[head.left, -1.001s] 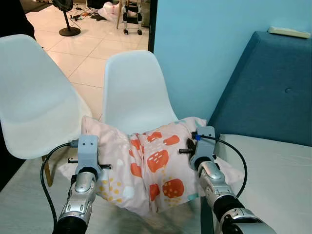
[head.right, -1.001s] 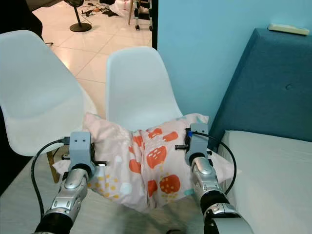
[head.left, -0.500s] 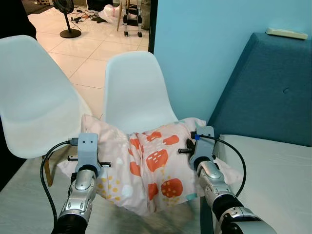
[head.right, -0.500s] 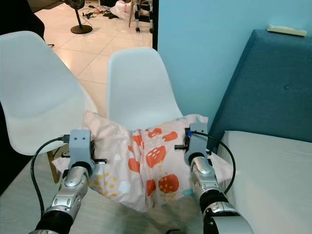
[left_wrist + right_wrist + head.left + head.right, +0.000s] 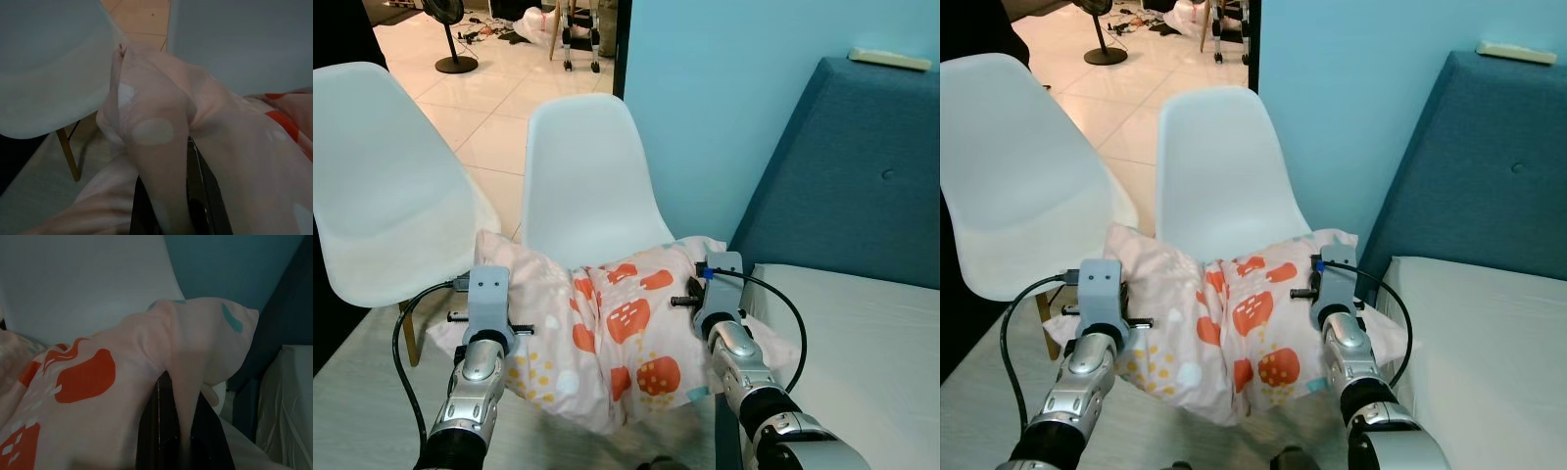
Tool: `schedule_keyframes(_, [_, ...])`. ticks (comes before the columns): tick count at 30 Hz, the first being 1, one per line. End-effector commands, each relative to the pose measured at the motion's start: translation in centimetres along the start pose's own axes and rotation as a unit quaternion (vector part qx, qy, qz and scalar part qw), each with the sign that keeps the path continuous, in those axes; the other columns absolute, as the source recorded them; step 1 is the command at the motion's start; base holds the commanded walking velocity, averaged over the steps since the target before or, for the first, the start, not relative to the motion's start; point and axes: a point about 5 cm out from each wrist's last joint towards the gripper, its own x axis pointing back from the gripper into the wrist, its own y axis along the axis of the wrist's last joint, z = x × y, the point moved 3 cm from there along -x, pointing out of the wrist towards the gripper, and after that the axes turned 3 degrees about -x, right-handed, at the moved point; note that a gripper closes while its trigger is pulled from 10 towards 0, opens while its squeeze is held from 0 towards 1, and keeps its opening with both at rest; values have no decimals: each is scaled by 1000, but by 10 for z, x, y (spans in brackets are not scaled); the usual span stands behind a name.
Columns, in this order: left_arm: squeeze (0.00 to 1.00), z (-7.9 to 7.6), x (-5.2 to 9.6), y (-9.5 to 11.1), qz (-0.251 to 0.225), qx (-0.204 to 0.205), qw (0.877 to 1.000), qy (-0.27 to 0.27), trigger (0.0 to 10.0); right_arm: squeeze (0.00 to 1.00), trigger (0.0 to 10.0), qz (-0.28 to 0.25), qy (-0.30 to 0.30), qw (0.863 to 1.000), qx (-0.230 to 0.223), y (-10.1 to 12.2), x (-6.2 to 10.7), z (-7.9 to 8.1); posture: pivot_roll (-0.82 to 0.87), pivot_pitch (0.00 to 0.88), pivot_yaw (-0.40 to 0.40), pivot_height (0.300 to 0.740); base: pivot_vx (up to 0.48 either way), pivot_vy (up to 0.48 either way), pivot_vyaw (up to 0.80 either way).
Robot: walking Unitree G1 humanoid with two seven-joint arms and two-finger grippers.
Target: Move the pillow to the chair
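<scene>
While hanging between both hands, the pink pillow [image 5: 607, 333] with orange shapes is sagging in the middle, just in front of the nearer white chair [image 5: 584, 176]. Left hand [image 5: 168, 196] pinching the pillow's left corner, fabric squeezed between its black fingers. Right hand [image 5: 178, 431] clamping the right corner in the same way. Second white chair [image 5: 382, 186] standing to the left, blue headboard [image 5: 862, 176] and white bed [image 5: 871, 362] lying to the right.

Pink pillow [image 5: 607, 333], orange and yellow print, sagging mid-fold; white chair [image 5: 582, 186] just beyond at 12 o'clock.
</scene>
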Motion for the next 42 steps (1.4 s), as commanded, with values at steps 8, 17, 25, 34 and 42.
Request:
schedule_keyframes(8, [0,-2,-2,7,-14,-13,1000,-7,10000,0,10000,-5,9,1000,14,3,-2,5,2,118,-75,627,0,0,0])
schedule_keyframes(17, [0,-3,-2,7,-14,-15,1000,-9,10000,0,10000,-3,8,1000,14,3,-1,5,3,124,-74,627,0,0,0])
schedule_keyframes(25, [0,0,-5,15,-25,-15,1000,-7,10000,0,10000,-7,9,1000,12,4,-2,6,9,136,-72,627,0,0,0])
schedule_keyframes(34, [0,20,-23,42,-55,-25,998,16,10000,0,10000,-46,23,999,14,40,-15,10,2,244,-103,627,0,0,0])
schedule_keyframes(42, [0,31,-37,76,-93,-29,995,9,10000,0,10000,-84,18,996,9,73,-24,7,19,292,-106,627,0,0,0])
